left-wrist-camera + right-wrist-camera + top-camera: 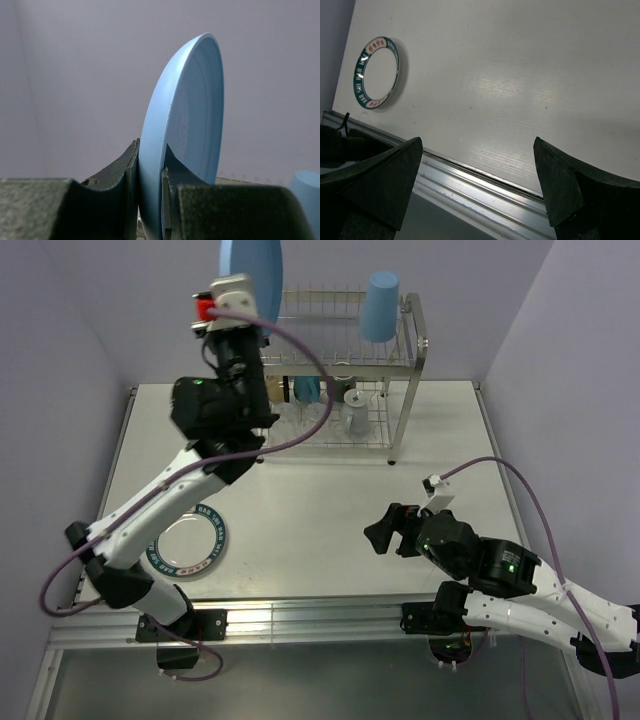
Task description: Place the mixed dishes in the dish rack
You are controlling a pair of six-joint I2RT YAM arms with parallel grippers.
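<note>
Dishes are partly loaded, and one plate is in hand. Nearest the bases, the right gripper (478,150) hangs low over the table (320,510) close to its front rail, jaws spread wide and holding nothing. To the left on the near half of the table lies the white plate with dark patterned rim (188,545), flat and well apart from both grippers.

Farther back, the left gripper (151,175) is raised high and pinched tight on the lower rim of the blue plate (190,115), which stands on edge, nearly upright. From above, the plate appears over the left end of the dish rack (412,350), above its upper tier and partly cut off by the top of the view.

The step in hand looks like setting this plate into the upper tier's prongs. Doing it well would mean keeping the plate upright, lining its edge up with a gap between two prongs, lowering straight down, and loosening the grip only once the rim rests on the wires.

The left wall stands close beside that arm, so sideways room there is slim. The blue tumbler (380,305) sits upside down at the upper tier's right end, well apart from the plate. A clear glass (355,415) stands on the lower tier, beneath the path. The rack's upright posts mark the limits at each end.
</note>
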